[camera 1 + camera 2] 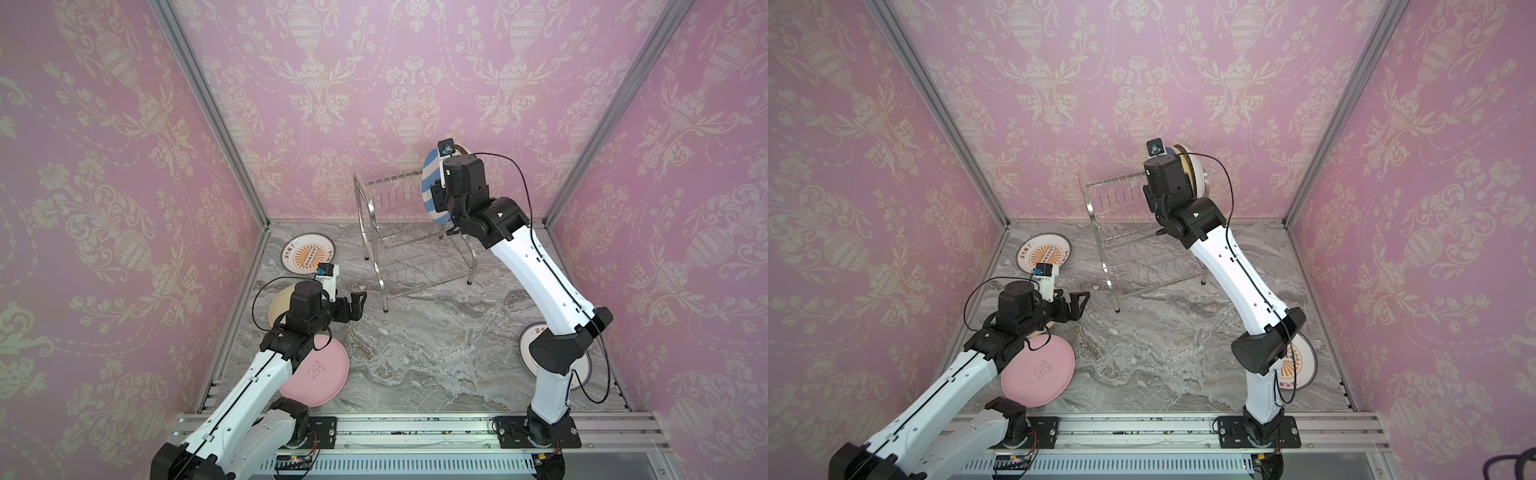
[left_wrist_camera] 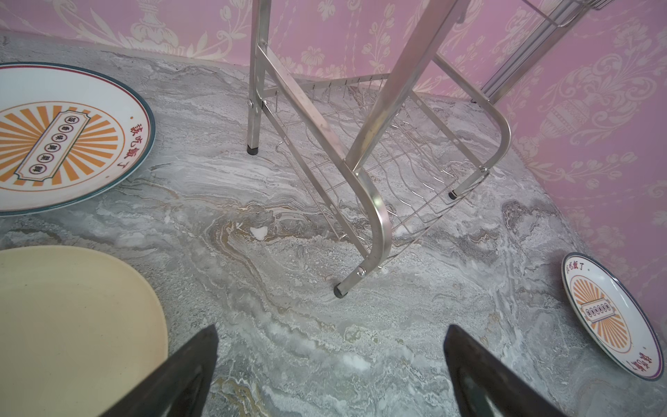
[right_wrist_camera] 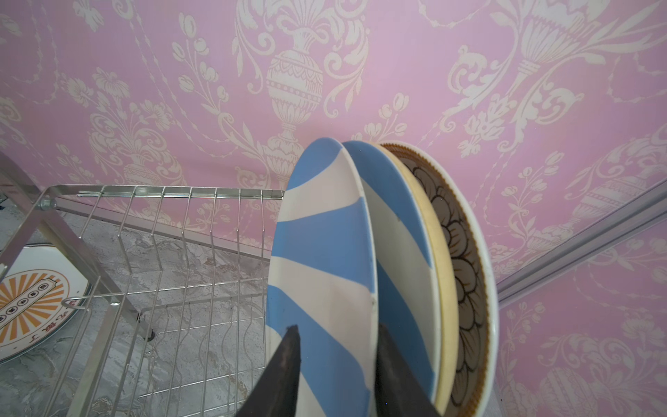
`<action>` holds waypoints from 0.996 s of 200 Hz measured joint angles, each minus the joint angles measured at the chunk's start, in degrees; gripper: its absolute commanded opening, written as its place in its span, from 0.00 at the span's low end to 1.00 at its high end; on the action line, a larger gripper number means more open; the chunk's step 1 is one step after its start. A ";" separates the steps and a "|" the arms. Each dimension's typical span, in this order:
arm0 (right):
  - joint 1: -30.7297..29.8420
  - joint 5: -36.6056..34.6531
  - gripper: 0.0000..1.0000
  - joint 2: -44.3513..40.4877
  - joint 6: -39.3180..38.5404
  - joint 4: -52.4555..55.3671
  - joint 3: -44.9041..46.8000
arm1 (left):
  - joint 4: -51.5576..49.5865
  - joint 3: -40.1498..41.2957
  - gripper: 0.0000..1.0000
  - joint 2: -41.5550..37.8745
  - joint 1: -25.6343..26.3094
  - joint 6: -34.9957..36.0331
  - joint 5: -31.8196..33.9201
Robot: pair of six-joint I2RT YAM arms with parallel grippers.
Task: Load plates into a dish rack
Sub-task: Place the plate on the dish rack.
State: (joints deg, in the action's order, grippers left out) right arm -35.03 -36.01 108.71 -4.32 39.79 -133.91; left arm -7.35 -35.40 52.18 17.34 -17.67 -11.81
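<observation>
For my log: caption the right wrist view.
Right end effector straddles a striped plate, one of four upright in the rack.

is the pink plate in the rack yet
No, the pink plate lies flat on the table, away from the dish rack.

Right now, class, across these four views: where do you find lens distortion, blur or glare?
Both top views: the frame posts splay outward, wide-angle. Left wrist view: the table edge bows, and the dish rack tubes glint. Right wrist view: the right fingers are dark and soft, the nearest striped plate sharp.
</observation>
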 measured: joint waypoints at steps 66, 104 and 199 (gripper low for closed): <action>-0.17 -0.02 0.48 -2.19 -1.09 1.77 -0.50 | 0.00 0.00 0.99 0.00 0.00 0.00 -0.55; -0.37 0.22 0.54 -7.08 -1.70 1.22 1.79 | 0.00 0.00 0.99 -0.07 0.00 -0.02 -1.18; -0.37 3.82 0.59 -19.08 0.13 -0.09 12.52 | -0.63 -0.48 0.99 -1.36 0.00 -0.42 -1.40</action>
State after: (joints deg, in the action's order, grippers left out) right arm -35.40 -32.18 89.62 -4.19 39.70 -121.38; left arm -7.99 -35.88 50.83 17.34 -18.09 -13.21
